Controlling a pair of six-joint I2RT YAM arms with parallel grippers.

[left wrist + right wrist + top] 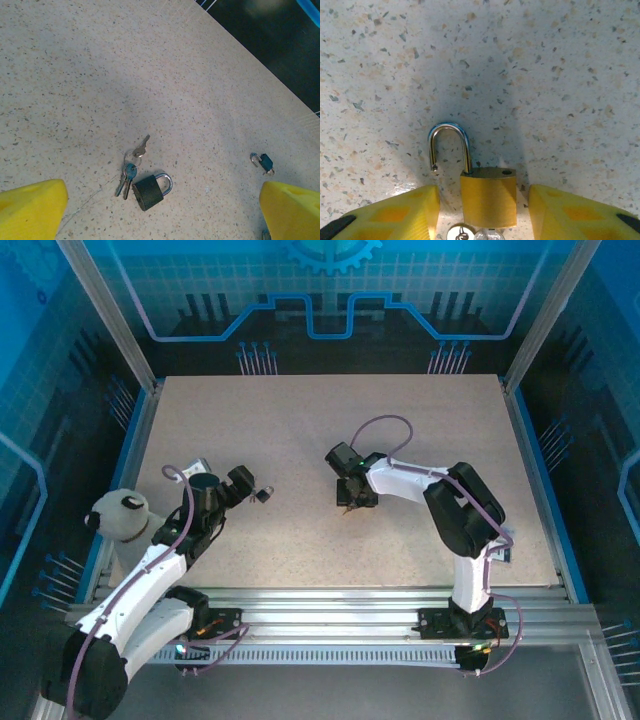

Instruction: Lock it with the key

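Right gripper (pixel 483 192) stands open astride an unlatched brass padlock (pixel 488 205), not touching; left gripper (pixel 162 186) gapes wide.

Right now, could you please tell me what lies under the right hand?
Under the right hand, a brass padlock, shackle open, lies on the table between the fingers; its lower end is just in view.
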